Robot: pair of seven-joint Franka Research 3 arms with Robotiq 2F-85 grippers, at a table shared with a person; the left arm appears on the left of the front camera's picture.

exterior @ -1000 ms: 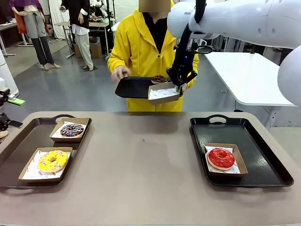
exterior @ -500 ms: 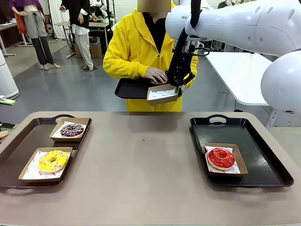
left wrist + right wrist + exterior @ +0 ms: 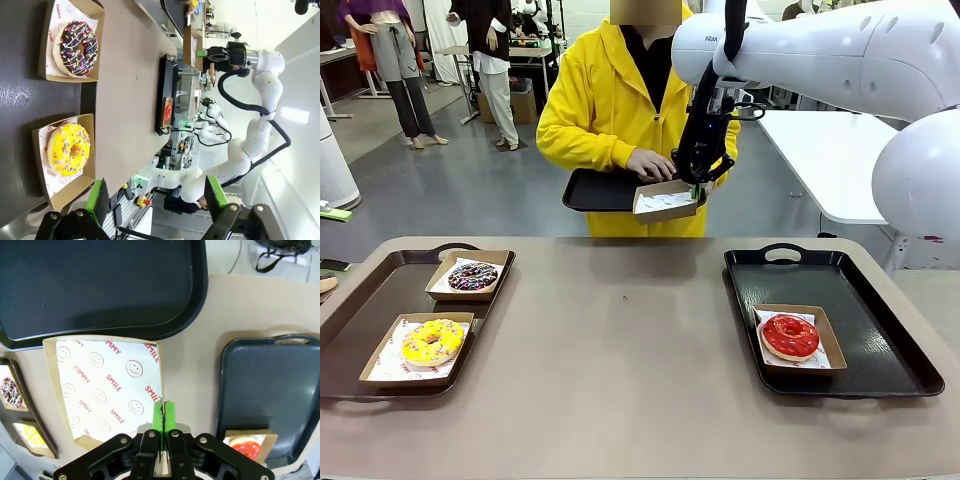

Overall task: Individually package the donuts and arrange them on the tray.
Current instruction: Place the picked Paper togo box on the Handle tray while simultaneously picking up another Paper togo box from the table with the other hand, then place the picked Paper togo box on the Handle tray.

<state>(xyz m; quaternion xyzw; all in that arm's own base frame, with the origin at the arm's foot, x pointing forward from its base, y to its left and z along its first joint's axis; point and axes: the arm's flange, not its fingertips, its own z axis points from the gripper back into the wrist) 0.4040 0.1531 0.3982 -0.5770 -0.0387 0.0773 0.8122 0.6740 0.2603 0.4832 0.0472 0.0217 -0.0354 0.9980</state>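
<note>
Three donuts sit boxed: yellow donut (image 3: 432, 341) and chocolate donut (image 3: 473, 276) left, red donut (image 3: 790, 335) right. The right gripper (image 3: 699, 182) stays clamped on an empty box (image 3: 666, 199); the person's hand (image 3: 651, 164) has just come over the fourth donut, so boxing it seems imminent.

The yellow-glazed donut (image 3: 432, 341) with coloured sprinkles lies flat in a paper-lined box (image 3: 380, 363) at the near left. A chocolate donut (image 3: 473, 276) with pale sprinkles lies flat in its own box just beyond it. The glossy red donut (image 3: 790, 336) lies boxed at the near right.
</note>
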